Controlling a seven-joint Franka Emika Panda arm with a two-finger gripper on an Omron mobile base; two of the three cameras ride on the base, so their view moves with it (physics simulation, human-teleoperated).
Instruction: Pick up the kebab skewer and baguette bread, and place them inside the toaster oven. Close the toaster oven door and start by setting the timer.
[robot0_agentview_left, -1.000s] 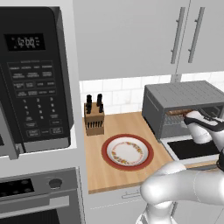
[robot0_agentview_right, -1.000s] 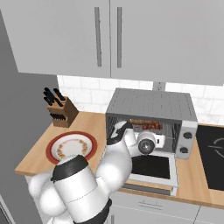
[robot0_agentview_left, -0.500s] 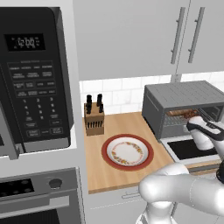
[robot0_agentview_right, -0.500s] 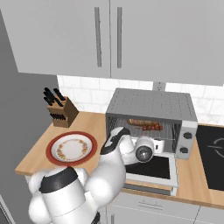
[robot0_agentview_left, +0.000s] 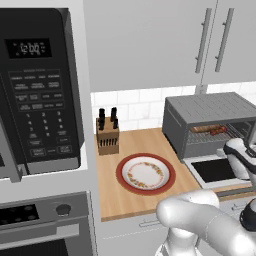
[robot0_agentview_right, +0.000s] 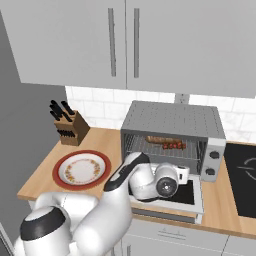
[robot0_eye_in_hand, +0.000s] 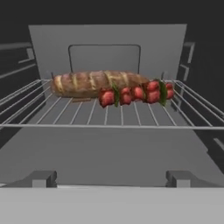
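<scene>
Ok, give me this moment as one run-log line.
baguette bread: on rack in toaster oven | kebab skewer: on rack, in front of bread | toaster oven door: open, down | plate: bare

Both base views are evenly and softly lit — flat rendered light with no glare and only faint shadow under the white wall cabinets (robot0_agentview_right: 125, 45). They look slightly soft, without edge distortion. The hand view is dimmer: the boxy grey metal toaster oven (robot0_eye_in_hand: 109, 48) has dark side walls and a paler back panel — its wire rack (robot0_eye_in_hand: 109, 116) is mildly blurred.
</scene>
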